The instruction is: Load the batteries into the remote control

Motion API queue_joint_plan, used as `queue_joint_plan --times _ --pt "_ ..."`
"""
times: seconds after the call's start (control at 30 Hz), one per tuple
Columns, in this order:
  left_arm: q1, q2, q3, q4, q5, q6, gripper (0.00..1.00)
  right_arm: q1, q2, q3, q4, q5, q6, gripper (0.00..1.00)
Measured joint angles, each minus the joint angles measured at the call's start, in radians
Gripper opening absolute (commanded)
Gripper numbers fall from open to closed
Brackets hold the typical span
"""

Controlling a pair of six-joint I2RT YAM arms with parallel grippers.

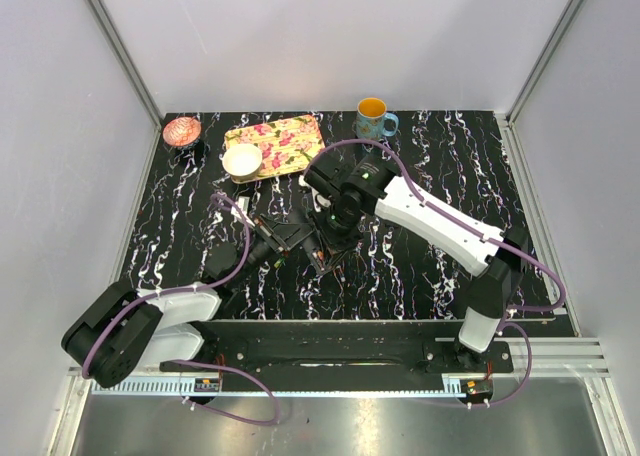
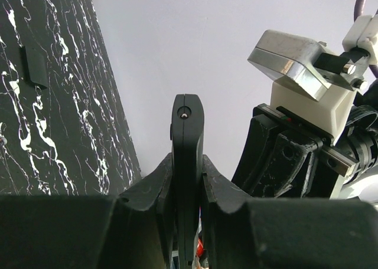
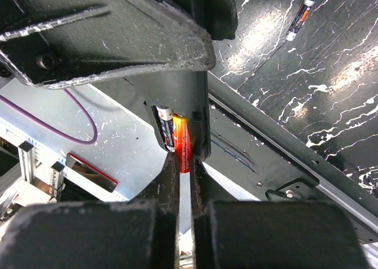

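Note:
My left gripper is shut on the remote control, a slim black bar held edge-on and upright between the jaws. In the top view it meets my right gripper over the middle of the table. My right gripper is shut on an orange-red battery, whose upper end sits inside the remote's open compartment. A second battery, dark with a white end, lies in the compartment beside it. A third battery lies loose on the table.
A floral tray with a white bowl sits at the back, a pink bowl to its left and a teal mug to its right. A small flat black piece lies on the marbled table.

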Motion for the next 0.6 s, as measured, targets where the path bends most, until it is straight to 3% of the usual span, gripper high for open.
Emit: queue_joint_plan --times 0.27,0.6 --pt "0.000 0.018 -0.004 0.009 -0.002 -0.033 0.00 -0.006 0.004 0.005 -0.007 0.002 -0.009 0.26" --pt "-0.002 0.044 -0.004 0.028 0.002 -0.067 0.00 -0.014 0.018 0.015 -0.012 0.012 -0.021 0.34"
